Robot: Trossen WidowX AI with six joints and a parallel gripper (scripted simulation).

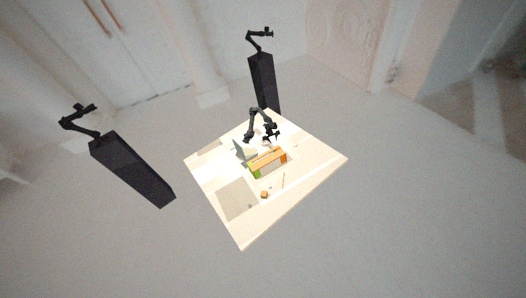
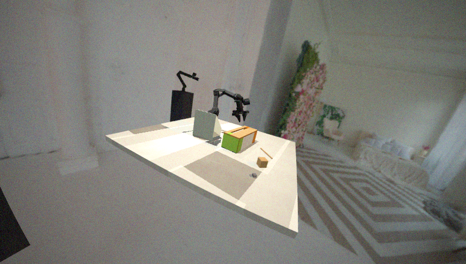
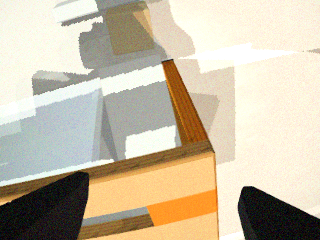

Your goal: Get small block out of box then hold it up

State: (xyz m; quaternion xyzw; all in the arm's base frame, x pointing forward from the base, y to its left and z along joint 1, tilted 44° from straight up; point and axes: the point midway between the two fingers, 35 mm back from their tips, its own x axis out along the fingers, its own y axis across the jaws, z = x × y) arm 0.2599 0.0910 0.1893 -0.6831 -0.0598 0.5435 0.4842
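Hovering above the desk (image 1: pixel 313 158) (image 2: pixel 267 202), beside the box (image 1: pixel 268 158) (image 2: pixel 240 132) (image 3: pixel 150 175), the gripper (image 1: pixel 271 138) (image 2: pixel 240 118) (image 3: pixel 166 191) stands part-open and empty. A tan block (image 3: pixel 130 30) lies outside the box; a brown cube (image 1: pixel 263 194) (image 2: pixel 262 162) sits towards the long edge facing away from the arm. I cannot tell which is the task's small block.
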